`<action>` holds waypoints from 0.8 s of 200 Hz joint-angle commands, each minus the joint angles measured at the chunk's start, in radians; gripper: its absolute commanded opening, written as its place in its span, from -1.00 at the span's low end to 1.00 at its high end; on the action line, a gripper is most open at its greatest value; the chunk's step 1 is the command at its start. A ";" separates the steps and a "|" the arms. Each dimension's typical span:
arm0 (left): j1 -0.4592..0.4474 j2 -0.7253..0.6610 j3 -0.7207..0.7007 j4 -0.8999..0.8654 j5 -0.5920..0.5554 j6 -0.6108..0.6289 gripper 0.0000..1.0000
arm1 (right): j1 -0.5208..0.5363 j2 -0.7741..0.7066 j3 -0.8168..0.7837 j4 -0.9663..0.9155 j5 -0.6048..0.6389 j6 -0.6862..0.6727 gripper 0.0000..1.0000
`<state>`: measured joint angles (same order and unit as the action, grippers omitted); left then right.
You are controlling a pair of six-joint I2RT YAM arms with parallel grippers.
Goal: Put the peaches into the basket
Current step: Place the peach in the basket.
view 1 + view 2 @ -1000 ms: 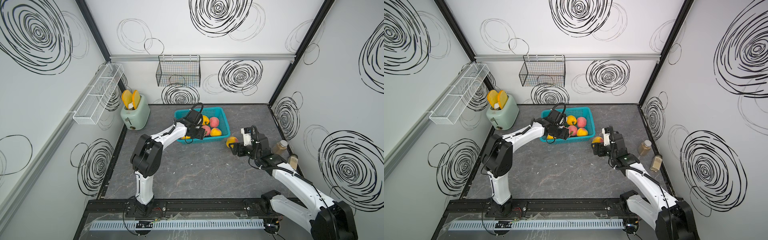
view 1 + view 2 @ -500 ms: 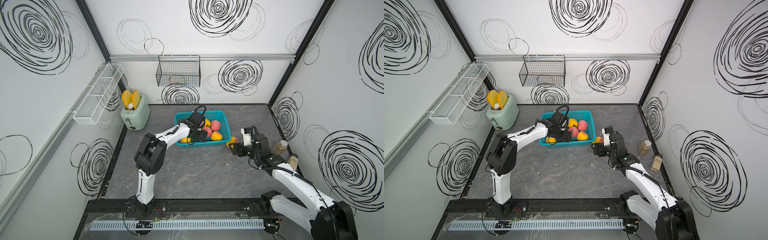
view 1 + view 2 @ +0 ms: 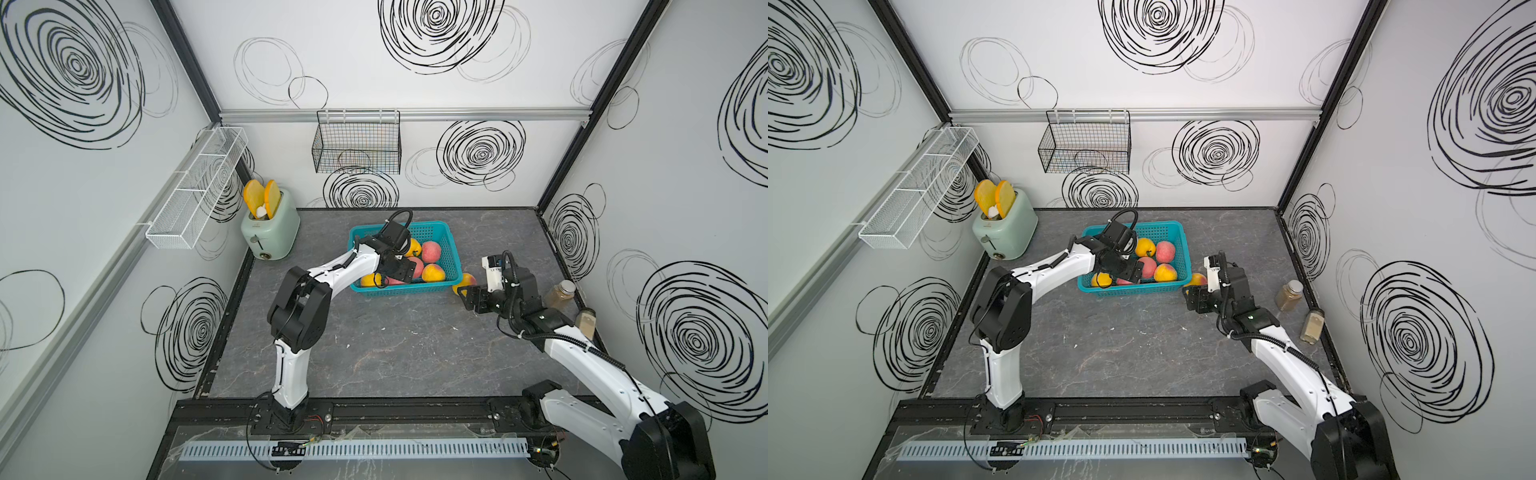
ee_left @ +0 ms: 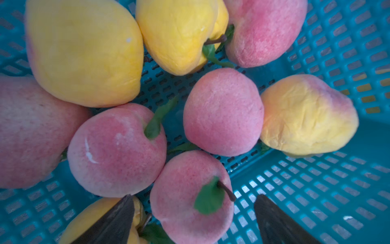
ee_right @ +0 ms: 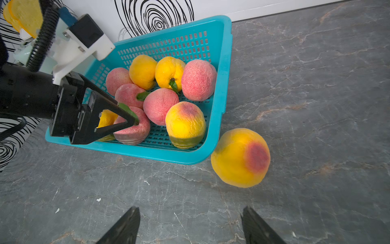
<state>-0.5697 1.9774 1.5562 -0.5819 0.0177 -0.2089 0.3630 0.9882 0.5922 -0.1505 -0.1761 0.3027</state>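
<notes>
Right gripper (image 5: 190, 224) spread wide and empty, and the last peach (image 5: 240, 157) lies dead ahead of it on the table (image 5: 306, 84), just outside the basket (image 5: 225, 63) corner. My right arm is still. Left gripper (image 4: 195, 196) hangs open inside the basket over nine peaches (image 5: 160, 105), holding nothing.

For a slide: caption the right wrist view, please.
Open right gripper faces one yellow peach lying on the table beside the peach-filled teal basket.
</notes>
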 commanded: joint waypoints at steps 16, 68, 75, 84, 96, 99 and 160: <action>-0.006 -0.081 0.019 0.015 -0.010 0.012 0.85 | -0.003 -0.020 -0.008 -0.018 0.001 -0.004 0.59; 0.027 -0.143 -0.027 0.059 0.100 -0.023 0.85 | -0.003 -0.023 -0.006 -0.023 0.004 -0.002 0.59; 0.035 -0.152 -0.037 0.067 0.120 -0.030 0.85 | -0.003 -0.023 -0.006 -0.023 0.005 -0.001 0.59; 0.043 -0.163 -0.050 0.078 0.138 -0.037 0.85 | -0.003 -0.023 -0.006 -0.021 0.006 0.000 0.59; 0.052 -0.176 -0.065 0.088 0.149 -0.041 0.85 | -0.003 -0.021 -0.006 -0.024 0.007 0.002 0.59; 0.055 -0.179 -0.068 0.088 0.150 -0.041 0.85 | -0.003 -0.021 -0.005 -0.024 0.009 0.002 0.59; 0.114 -0.299 -0.212 0.125 0.185 -0.039 0.84 | -0.004 0.004 0.004 -0.037 0.049 0.024 0.59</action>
<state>-0.4866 1.7592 1.4006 -0.5060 0.1661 -0.2405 0.3630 0.9894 0.5922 -0.1673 -0.1532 0.3103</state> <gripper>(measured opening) 0.921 0.796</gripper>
